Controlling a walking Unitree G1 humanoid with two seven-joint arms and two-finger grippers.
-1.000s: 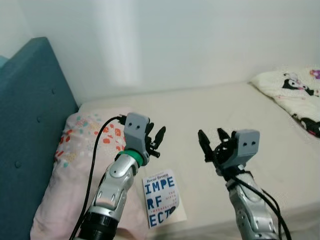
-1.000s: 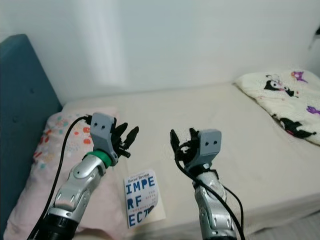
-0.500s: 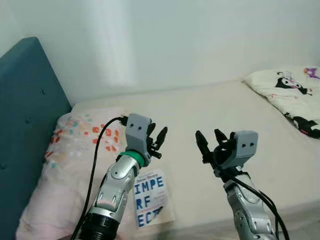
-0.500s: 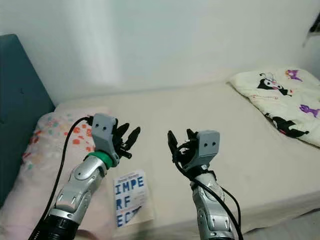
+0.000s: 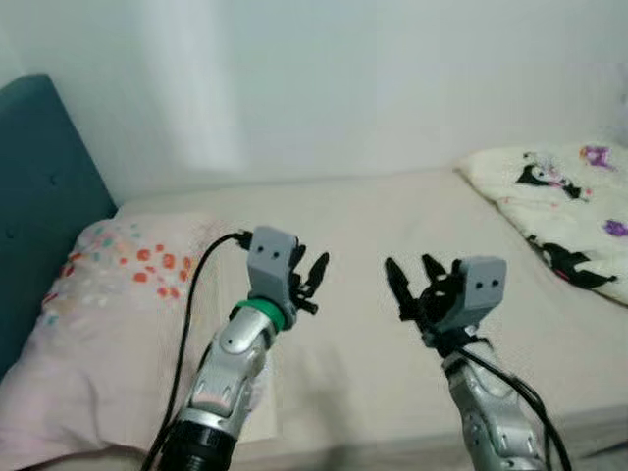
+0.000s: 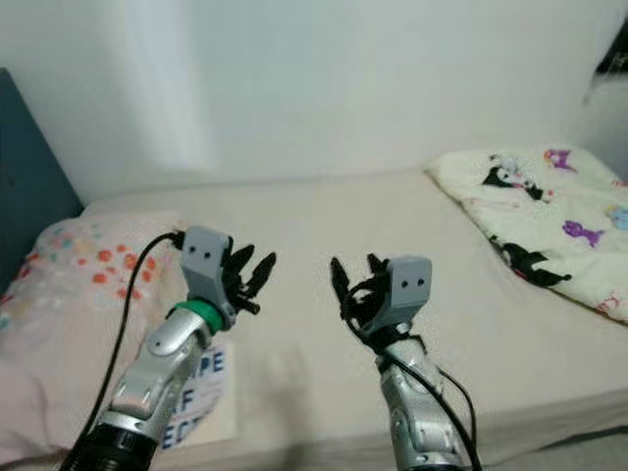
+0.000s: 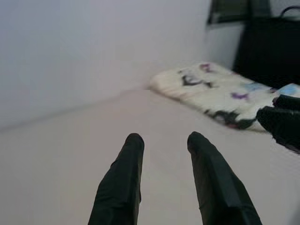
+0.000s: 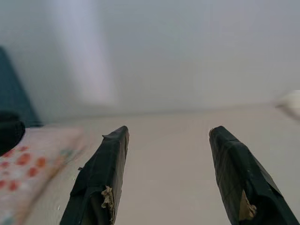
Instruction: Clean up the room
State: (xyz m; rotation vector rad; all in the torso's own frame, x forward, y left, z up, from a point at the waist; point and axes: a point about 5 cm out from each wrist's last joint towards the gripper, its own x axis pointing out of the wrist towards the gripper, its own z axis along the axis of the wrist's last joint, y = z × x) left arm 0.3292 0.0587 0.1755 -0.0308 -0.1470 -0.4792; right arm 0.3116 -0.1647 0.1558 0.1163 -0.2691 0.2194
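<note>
Though unloaded, both tools (image 5: 312, 280) (image 5: 414, 280) over bed (image 5: 392, 211)

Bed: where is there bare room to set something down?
The bare stretch of bed between the pillow and the printed blanket, back to the wall. The near left edge is crowded: a book lies beside the pillow, under the left arm.

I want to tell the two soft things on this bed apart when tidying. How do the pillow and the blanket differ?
The pillow lies at the robot's left by the teal headboard; the blanket lies at the far right. The pillow is pale pink with red and teal dots; the blanket is cream with black cartoon figures. Both rest on the beige mattress.
</note>
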